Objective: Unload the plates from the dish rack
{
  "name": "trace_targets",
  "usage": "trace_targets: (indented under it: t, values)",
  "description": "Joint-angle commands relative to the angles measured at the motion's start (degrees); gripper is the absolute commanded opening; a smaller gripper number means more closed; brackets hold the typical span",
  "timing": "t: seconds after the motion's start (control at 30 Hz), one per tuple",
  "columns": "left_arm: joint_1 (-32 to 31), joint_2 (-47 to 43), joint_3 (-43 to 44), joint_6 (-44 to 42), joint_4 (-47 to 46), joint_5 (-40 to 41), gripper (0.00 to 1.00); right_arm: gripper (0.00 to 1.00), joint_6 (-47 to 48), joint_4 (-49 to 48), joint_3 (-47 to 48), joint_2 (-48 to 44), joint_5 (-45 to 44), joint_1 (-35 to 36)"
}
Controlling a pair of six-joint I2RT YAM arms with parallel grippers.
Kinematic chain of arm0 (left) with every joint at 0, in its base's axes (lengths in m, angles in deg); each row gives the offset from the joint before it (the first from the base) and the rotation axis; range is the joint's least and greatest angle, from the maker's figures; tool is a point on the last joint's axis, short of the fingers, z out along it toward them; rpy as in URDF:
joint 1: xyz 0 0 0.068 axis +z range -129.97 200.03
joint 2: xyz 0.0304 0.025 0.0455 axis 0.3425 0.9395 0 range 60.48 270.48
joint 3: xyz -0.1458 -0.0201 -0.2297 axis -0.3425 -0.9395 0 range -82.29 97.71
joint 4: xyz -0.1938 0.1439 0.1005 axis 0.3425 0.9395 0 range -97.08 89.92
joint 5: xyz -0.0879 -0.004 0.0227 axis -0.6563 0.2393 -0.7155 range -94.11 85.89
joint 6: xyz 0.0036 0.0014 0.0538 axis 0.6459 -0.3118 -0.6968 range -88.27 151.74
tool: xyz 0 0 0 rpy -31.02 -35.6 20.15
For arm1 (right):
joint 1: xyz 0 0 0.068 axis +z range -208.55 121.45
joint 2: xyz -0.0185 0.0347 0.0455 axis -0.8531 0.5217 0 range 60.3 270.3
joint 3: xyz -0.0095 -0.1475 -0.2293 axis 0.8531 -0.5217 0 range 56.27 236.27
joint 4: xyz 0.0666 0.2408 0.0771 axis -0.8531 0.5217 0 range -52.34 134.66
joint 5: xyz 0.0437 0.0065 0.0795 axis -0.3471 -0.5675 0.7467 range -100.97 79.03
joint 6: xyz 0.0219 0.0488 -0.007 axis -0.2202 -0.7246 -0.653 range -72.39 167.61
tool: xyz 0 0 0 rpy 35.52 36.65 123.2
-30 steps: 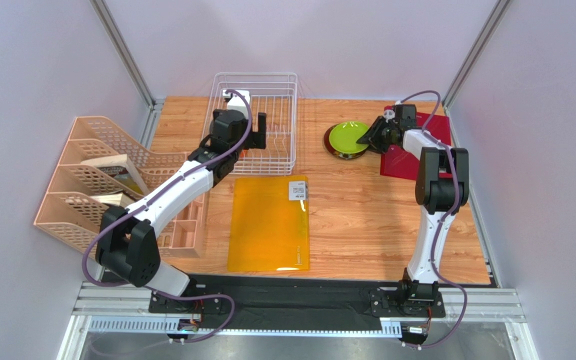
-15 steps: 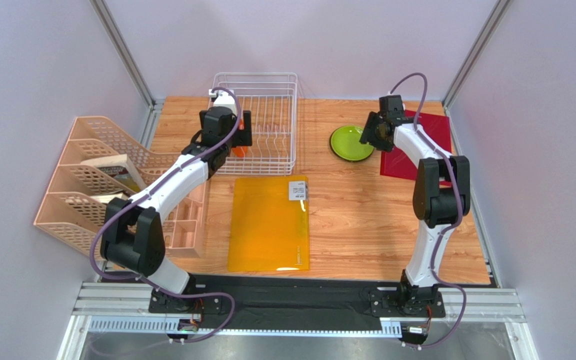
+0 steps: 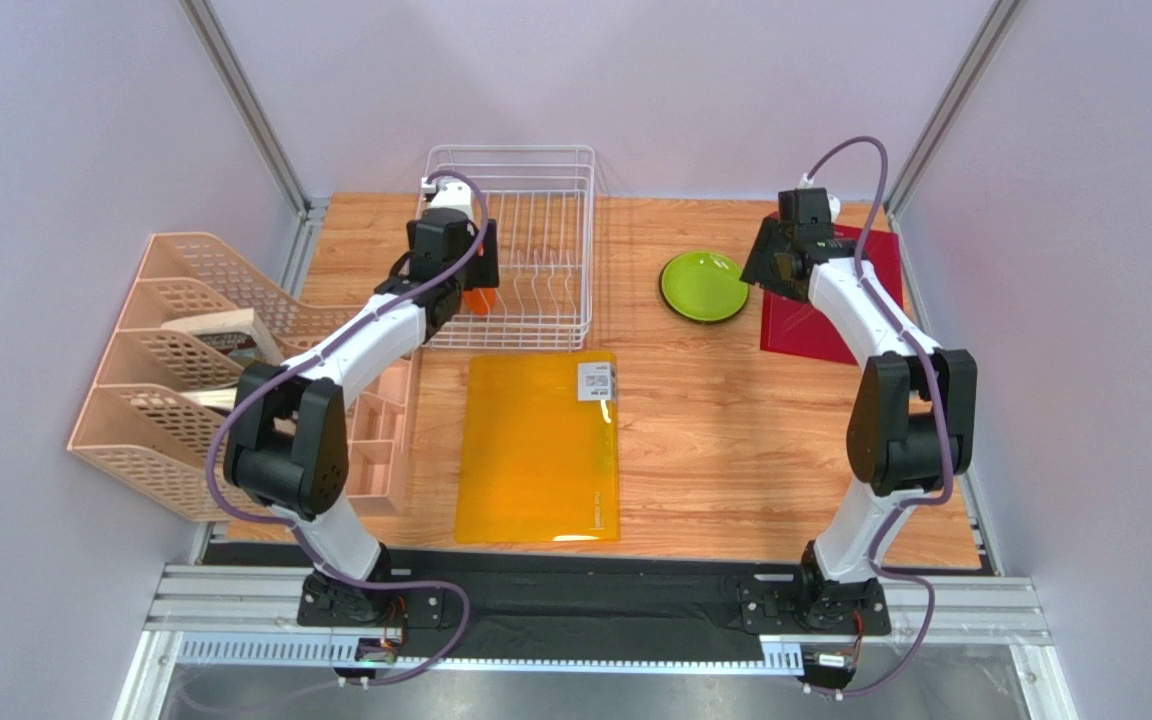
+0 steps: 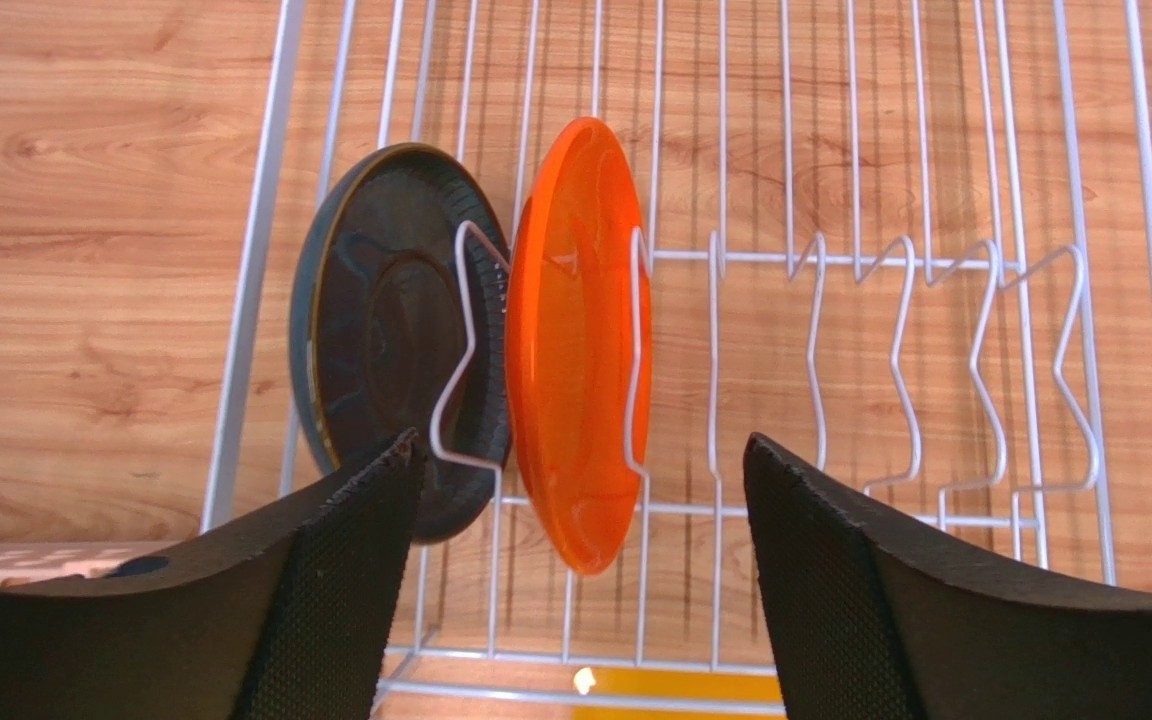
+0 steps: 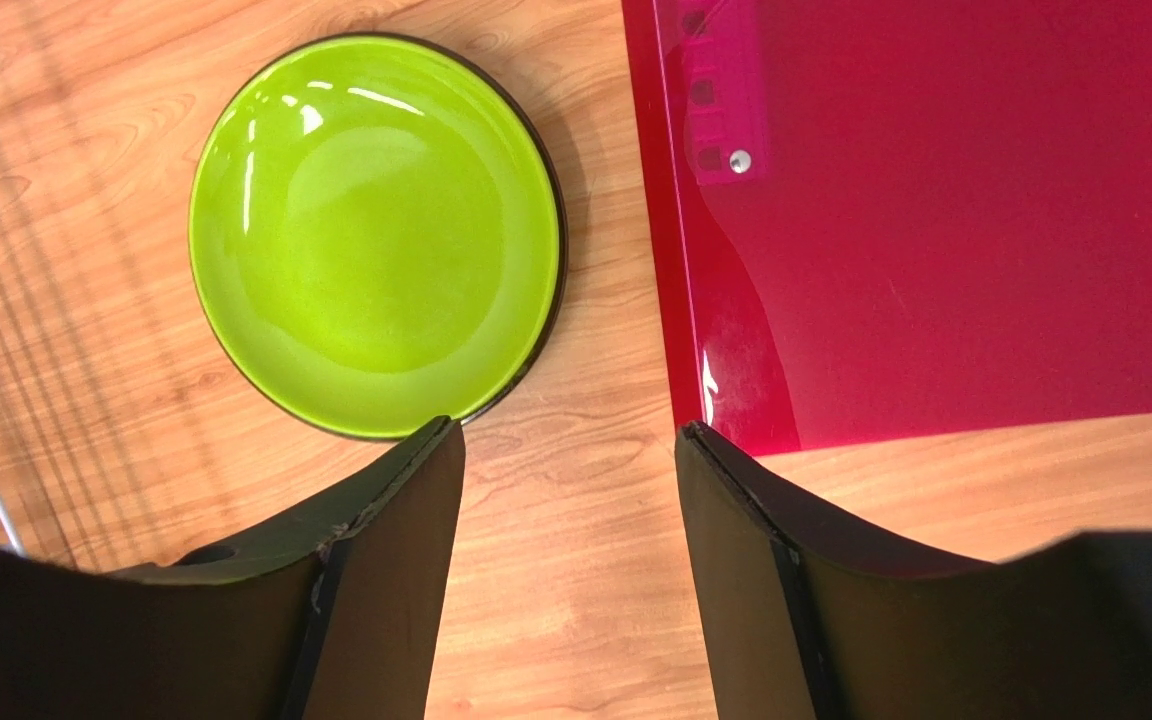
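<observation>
At the back of the wooden surface (image 3: 717,420), left of centre, inside the white wire dish rack (image 3: 560,210): two plates standing on edge in its slots, at the near left corner. The orange plate (image 4: 575,345) and, just beside it toward the rack's outer wall, the dark grey plate (image 4: 387,330); touching or narrowly apart, cannot tell.

Above them, the left claw (image 4: 579,450), released and spread wide, gripping nothing. One finger (image 4: 327,585) overlapping the grey plate's lower rim in the wrist view, the other (image 4: 868,585) over bare wires, the orange plate in the gap between.

Over to the right, flat on the surface, the lime green plate (image 5: 372,233), out of the rack and just beside the red mat (image 5: 958,210), not touching it. Thin dark edge around the green rim, perhaps another plate beneath: cannot tell. Over the strip of wood between plate and mat, the right claw (image 5: 567,432), also released and empty.

Nearer the arm bases, a translucent orange sheet (image 3: 537,446); at the left edge, a beige slotted organizer (image 3: 192,375).
</observation>
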Motion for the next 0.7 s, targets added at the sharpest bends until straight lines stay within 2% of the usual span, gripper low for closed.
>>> trace_targets:
  t: [0.0, 0.27, 0.43, 0.67]
  values:
    - [0.31, 3.55, 4.16, 0.51, -3.23, 1.81, 0.69, 0.59, -0.06, -1.38, -1.74, -3.58, 0.4, 0.85]
    - [0.66, 7.07, 6.98, 0.25, -2.62, 3.75, 0.59, 0.59, -0.41, -1.56, -4.12, -5.78, 1.46, 1.29]
    - [0.66, 8.39, 7.77, 0.78, -2.09, 3.57, 0.35, 0.59, -0.76, -1.39, -4.38, -5.78, 1.2, 1.2]
    - [0.66, 9.1, 7.42, 0.34, -2.09, 3.92, 0.19, 0.58, -1.03, -1.56, -5.26, -6.04, 0.93, 1.46]
